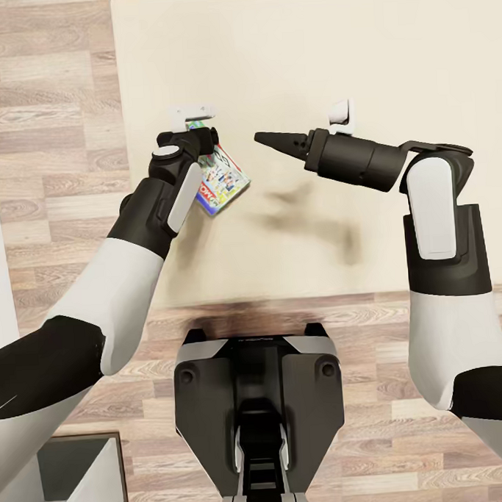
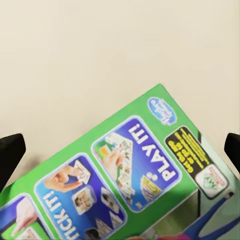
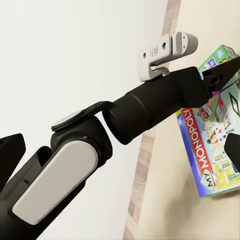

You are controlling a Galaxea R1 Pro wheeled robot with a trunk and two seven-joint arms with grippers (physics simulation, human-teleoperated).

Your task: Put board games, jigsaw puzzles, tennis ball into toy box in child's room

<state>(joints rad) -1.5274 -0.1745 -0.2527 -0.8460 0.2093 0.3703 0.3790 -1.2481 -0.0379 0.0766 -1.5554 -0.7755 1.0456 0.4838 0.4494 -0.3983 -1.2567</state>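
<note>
Head view first: your left gripper (image 1: 201, 139) pinches one end of the flat green-bordered Monopoly game box (image 1: 221, 180), held above the near part of the cream mattress (image 1: 388, 67). The box hangs tilted, long axis running down and toward your right arm. Keep the pinch firm while turning away from the mattress. Your right gripper (image 1: 275, 140), further right, stands wide open, empty.
</note>
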